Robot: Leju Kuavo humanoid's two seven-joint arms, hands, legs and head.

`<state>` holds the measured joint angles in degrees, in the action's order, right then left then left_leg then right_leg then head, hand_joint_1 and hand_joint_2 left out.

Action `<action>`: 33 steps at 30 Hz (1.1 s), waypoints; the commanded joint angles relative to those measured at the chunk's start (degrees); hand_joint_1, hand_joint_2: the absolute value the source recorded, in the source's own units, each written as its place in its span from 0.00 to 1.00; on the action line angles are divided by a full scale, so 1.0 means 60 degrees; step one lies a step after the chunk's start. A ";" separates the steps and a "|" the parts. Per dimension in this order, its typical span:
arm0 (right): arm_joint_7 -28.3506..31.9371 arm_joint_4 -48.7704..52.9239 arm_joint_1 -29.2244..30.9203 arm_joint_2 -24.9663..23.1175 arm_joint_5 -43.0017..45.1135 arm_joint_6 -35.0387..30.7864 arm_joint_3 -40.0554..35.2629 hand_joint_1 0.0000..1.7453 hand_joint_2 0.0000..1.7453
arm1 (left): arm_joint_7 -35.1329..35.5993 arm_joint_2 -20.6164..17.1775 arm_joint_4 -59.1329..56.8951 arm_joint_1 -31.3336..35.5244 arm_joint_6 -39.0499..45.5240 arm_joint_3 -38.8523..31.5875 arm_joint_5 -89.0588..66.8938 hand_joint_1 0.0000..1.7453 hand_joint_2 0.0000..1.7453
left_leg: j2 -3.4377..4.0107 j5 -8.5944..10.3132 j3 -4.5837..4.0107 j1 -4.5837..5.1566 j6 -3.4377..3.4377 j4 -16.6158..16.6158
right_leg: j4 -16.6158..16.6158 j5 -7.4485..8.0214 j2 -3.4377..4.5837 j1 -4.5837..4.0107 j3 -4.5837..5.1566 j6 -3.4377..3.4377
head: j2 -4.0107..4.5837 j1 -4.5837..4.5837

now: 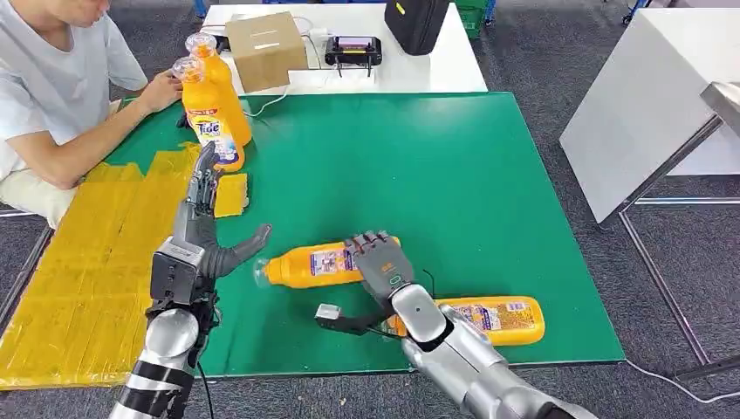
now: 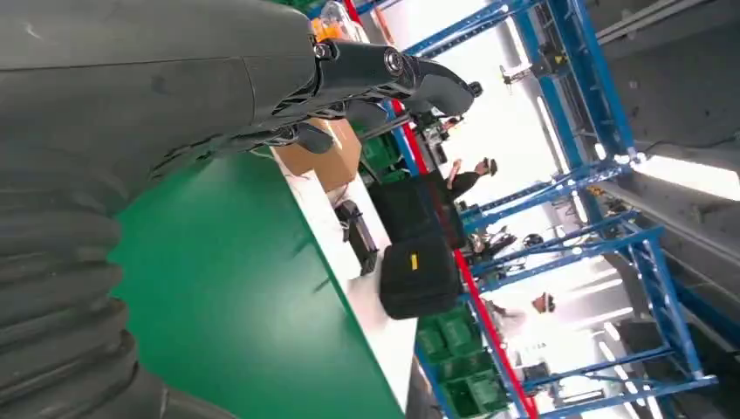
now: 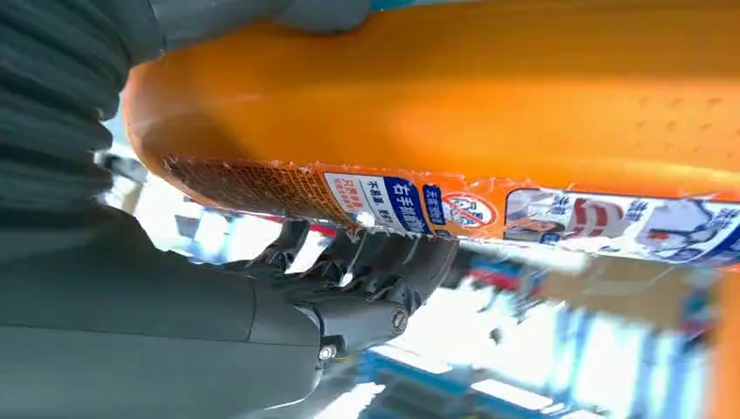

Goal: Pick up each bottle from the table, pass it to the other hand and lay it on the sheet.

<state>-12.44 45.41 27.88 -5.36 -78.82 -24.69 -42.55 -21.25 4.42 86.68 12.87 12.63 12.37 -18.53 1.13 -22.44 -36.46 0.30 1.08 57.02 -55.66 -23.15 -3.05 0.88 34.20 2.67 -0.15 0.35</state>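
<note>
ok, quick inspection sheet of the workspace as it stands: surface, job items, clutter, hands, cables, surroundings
Surface: green mat; yellow sheet along its left side.
Job's things: held bottle, on its side, cap toward the left hand; lying bottle near the mat's front edge; two upright bottles at the far left.
Clutter: small yellow pad on the mat.
Hands: right hand grips the held bottle; left hand holds nothing, fingers apart, beside the cap.
Cables: white cable from the white table; another on the floor at lower right.
Surroundings: seated person at the left; cardboard box, black case.
</note>
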 commanded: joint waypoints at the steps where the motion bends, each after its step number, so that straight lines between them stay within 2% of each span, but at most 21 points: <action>1: 0.0692 0.2908 -0.1209 0.0409 0.0939 -0.0627 0.3519 1.00 1.00 | 0.0191 -0.0013 0.0296 -0.0224 -0.0118 0.0235 -0.0166 0.00 1.00 | -0.0043 -0.0027 0.0038 -0.0014 -0.0015 0.0009 | 0.0000 -0.0034 0.0008 -0.0006 -0.0053 -0.0017 | 0.0000 -0.0004; 2: 0.0689 0.2910 -0.1234 0.0398 0.0939 -0.0627 0.3517 1.00 1.00 | 0.0191 -0.0015 0.0287 -0.0232 -0.0117 0.0233 -0.0166 0.00 1.00 | -0.0053 -0.0036 0.0058 -0.0014 -0.0018 0.0010 | -0.0005 -0.0046 0.0011 -0.0003 -0.0072 -0.0022 | 0.0000 -0.0004; 3: 0.0719 0.3008 -0.1297 0.0337 0.1006 -0.0714 0.3606 1.00 1.00 | 0.0191 -0.0014 0.0275 -0.0223 -0.0122 0.0235 -0.0170 0.00 1.00 | -0.0034 -0.0016 0.0017 -0.0007 -0.0011 0.0006 | -0.0002 -0.0022 0.0004 -0.0002 -0.0030 -0.0013 | 0.0000 -0.0004; 6: 0.1167 0.3602 -0.1631 0.0214 0.1897 -0.1355 0.4118 1.00 1.00 | 0.0188 -0.0067 0.0299 -0.0272 -0.0181 0.0317 -0.0236 0.00 1.00 | -0.0033 -0.0024 0.0029 -0.0011 -0.0015 0.0005 | 0.0001 -0.0025 0.0015 -0.0004 -0.0041 -0.0015 | 0.0000 0.0000; 15: 0.1252 0.3777 -0.1723 0.0231 0.2020 -0.1354 0.4239 1.00 1.00 | 0.0187 -0.0069 0.0311 -0.0292 -0.0177 0.0337 -0.0242 0.00 1.00 | -0.0019 -0.0025 0.0032 -0.0011 -0.0014 0.0004 | 0.0003 -0.0022 0.0029 -0.0004 -0.0039 -0.0015 | 0.0000 -0.0004; 19: 0.2583 0.5002 -0.2409 -0.0064 0.3925 -0.2403 0.4875 1.00 1.00 | 0.0284 -0.0136 0.0108 -0.0224 -0.0355 0.0550 -0.0287 0.00 1.00 | -0.0024 -0.0009 0.0006 -0.0004 -0.0011 -0.0003 | 0.0003 -0.0013 0.0004 0.0000 -0.0012 -0.0010 | 0.0000 -0.0004; 21: 0.3406 0.5663 -0.2772 -0.0255 0.4935 -0.2551 0.5081 1.00 1.00 | 0.0362 -0.0178 -0.0064 -0.0161 -0.0552 0.0742 -0.0263 0.00 1.00 | -0.0033 -0.0015 0.0015 -0.0006 -0.0014 -0.0002 | 0.0000 -0.0022 0.0002 0.0000 -0.0022 -0.0014 | 0.0000 -0.0004; 24: 0.4476 0.6149 -0.3042 -0.0335 0.6433 -0.1841 0.4696 1.00 1.00 | 0.0669 -0.0304 -0.0378 0.0005 -0.1343 0.1156 0.0170 0.00 1.00 | -0.0039 -0.0037 0.0047 -0.0013 -0.0021 0.0006 | -0.0004 -0.0042 0.0017 -0.0003 -0.0058 -0.0022 | 0.0000 -0.0004; 25: 0.4567 0.5975 -0.2984 -0.0283 0.6769 -0.1154 0.4349 1.00 1.00 | 0.0933 -0.0406 -0.0538 0.0102 -0.2467 0.1251 0.1362 0.00 1.00 | -0.0033 -0.0022 0.0027 -0.0008 -0.0016 0.0000 | 0.0001 -0.0027 0.0008 -0.0001 -0.0036 -0.0017 | 0.0000 -0.0007; 26: 0.4568 0.5816 -0.2916 -0.0269 0.6896 -0.0815 0.4164 0.96 1.00 | 0.0988 -0.0443 -0.0623 0.0136 -0.2915 0.1293 0.1856 0.00 1.00 | -0.0021 -0.0011 0.0010 -0.0004 -0.0011 -0.0007 | 0.0005 -0.0012 0.0008 0.0000 -0.0013 -0.0012 | 0.0000 -0.0004; 28: 0.4828 0.5037 -0.2597 -0.0446 0.7708 0.0094 0.3583 0.97 1.00 | 0.1034 -0.0650 -0.0918 0.0291 -0.3598 0.1517 0.2577 0.00 1.00 | -0.0015 -0.0022 0.0030 -0.0007 -0.0017 -0.0007 | 0.0005 -0.0017 0.0025 -0.0001 -0.0029 -0.0018 | 0.0000 0.0000; 33: 0.5127 0.3744 -0.2121 -0.0644 0.7845 0.0536 0.2385 0.97 1.00 | 0.1115 -0.0661 -0.1144 0.0645 -0.4251 0.1932 0.3531 0.00 1.00 | 0.0006 -0.0027 0.0048 -0.0015 -0.0025 -0.0010 | 0.0007 -0.0015 0.0058 -0.0008 -0.0039 -0.0026 | 0.0000 -0.0004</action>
<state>16.44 77.50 11.04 -7.74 -33.50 -24.54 -18.25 -15.39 3.50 86.92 11.48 -9.14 18.08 -2.75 1.13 -22.49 -36.52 0.29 1.05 57.00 -55.66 -23.17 -3.03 0.86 34.28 2.66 -0.15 0.33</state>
